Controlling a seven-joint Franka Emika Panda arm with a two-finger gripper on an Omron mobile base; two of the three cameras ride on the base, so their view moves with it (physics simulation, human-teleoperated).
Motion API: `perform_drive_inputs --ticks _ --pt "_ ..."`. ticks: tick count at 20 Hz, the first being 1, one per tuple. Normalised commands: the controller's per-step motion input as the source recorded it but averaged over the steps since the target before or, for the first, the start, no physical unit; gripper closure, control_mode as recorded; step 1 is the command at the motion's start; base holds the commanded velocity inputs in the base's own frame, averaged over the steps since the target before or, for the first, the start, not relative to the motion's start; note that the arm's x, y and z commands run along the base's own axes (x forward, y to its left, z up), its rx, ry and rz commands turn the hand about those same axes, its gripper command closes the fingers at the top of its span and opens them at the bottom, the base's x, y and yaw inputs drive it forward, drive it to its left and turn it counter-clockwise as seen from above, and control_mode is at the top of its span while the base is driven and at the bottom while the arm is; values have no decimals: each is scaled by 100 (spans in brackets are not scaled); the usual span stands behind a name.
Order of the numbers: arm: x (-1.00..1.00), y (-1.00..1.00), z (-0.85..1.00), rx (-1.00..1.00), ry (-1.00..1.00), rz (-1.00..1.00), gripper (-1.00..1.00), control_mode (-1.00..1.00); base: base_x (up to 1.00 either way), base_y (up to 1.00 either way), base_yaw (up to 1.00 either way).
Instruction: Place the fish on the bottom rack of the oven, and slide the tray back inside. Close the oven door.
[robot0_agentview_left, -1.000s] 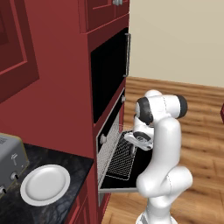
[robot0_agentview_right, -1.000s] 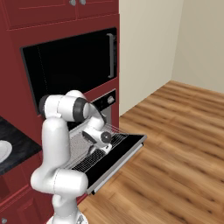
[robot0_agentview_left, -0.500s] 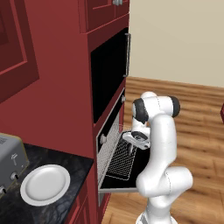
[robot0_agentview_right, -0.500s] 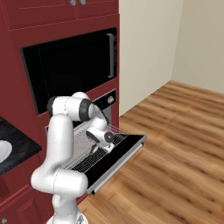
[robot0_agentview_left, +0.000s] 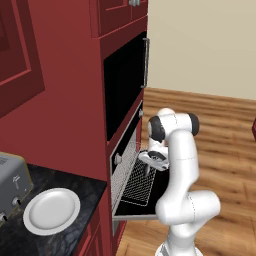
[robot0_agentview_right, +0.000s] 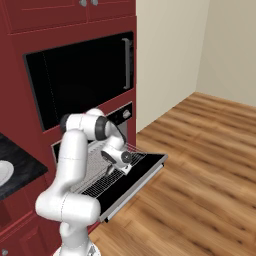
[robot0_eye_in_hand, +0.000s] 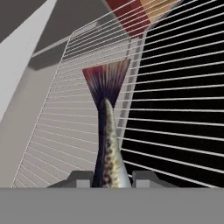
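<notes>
The fish (robot0_eye_in_hand: 108, 144), a slim dark speckled body with a fanned reddish-black tail, is clamped between the two small dark fingertips of the gripper (robot0_eye_in_hand: 111, 177), tail pointing away from the hand over the pulled-out bottom rack (robot0_eye_in_hand: 83, 109), a flat shelf of thin silver wire grid. The fingers are closed tight on the fish; it hangs above the wires, and contact with them cannot be confirmed.

Step in hand, as judged: placing the fish on the rack. The next move calls for lowering it onto the grid, well inside the rack's edges, then releasing; sliding the rack in and shutting the door remain.

Left to right in the left base view: a boxy silver toaster (robot0_agentview_left: 11, 180) at the counter's left edge; a round white plate (robot0_agentview_left: 51, 211) on the dark counter; the built-in oven (robot0_agentview_left: 125, 165) in dark red cabinetry; the white arm's gripper (robot0_agentview_left: 151, 162) over the rack; the dropped black-faced oven door (robot0_agentview_right: 135, 177) beneath. Nothing obstructs the rack.
</notes>
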Motion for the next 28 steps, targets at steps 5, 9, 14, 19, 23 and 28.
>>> perform_drive_inputs --ticks 5,9,14,19,23,28 --pt "27 0 -29 0 0 0 100 -100 0 0 0" --pt "23 0 -26 0 0 0 100 -100 0 0 0" --pt "21 0 -24 0 0 0 100 -100 0 0 0" --pt "12 0 -15 0 -1 0 -100 -100 0 0 0" --pt "0 0 3 0 -4 2 -100 -100 0 0 0" --pt "-8 -2 38 0 -6 5 -100 -100 0 0 0"
